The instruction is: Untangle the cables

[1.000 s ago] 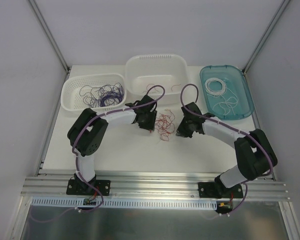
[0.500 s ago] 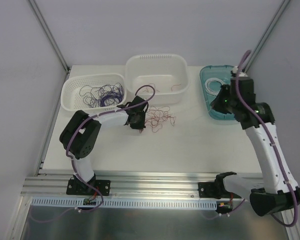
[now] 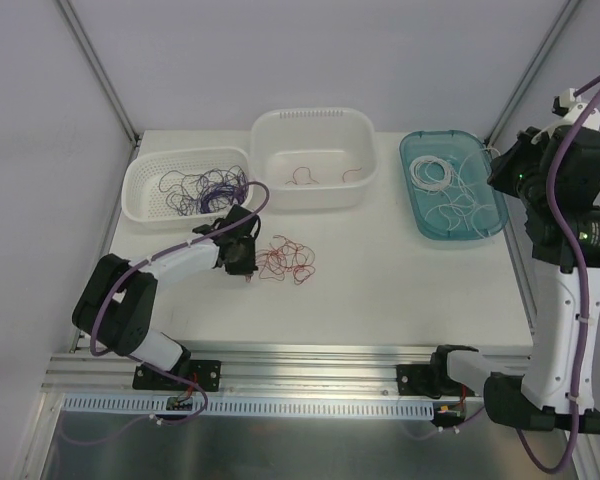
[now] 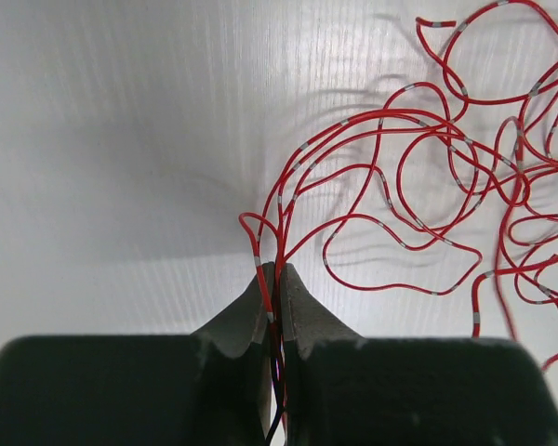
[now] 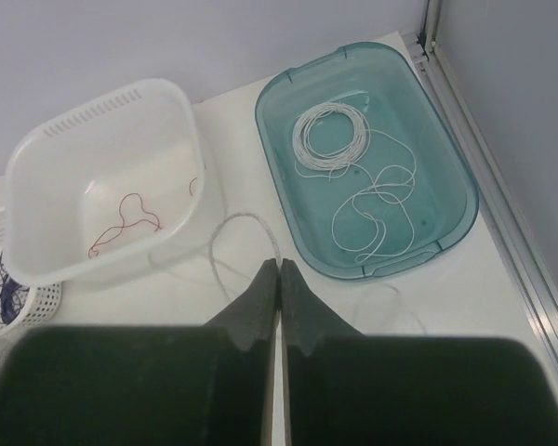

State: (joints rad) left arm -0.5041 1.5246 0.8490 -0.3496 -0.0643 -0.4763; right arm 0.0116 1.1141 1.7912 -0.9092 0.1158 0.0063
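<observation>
Pulling well here probably means a slow, low drag. The left gripper (image 4: 277,269) has its jaws pressed tight on a few strands of the red cables (image 3: 283,260). It should draw them sideways away from the heap, checking that the loops slide free rather than cinch into a knot, and pause if the whole tangle begins to follow.

At far left, a white slotted basket (image 3: 140,195) holds the purple cables (image 3: 208,190) in a loose, dark scribble. In front of it the left arm lies low over the white table (image 3: 380,290). The red heap rests on the table just right of that gripper. The red wire is hair-thin and springy and lies in overlapping curls. Small pale bands mark each strand, and several strands run together into the closed jaws.

Behind the heap, a white tub (image 3: 270,140) contains a couple of loose red pieces (image 3: 305,177). Further right, a teal tray (image 3: 417,215) holds the white cables (image 3: 432,172), one in a neat coil and the others sprawled. At far right, the right gripper (image 5: 279,269) is raised high with its jaws shut. A single white cable (image 5: 234,223) loops off their tips and seems to be pinched there, though it is blurred.
</observation>
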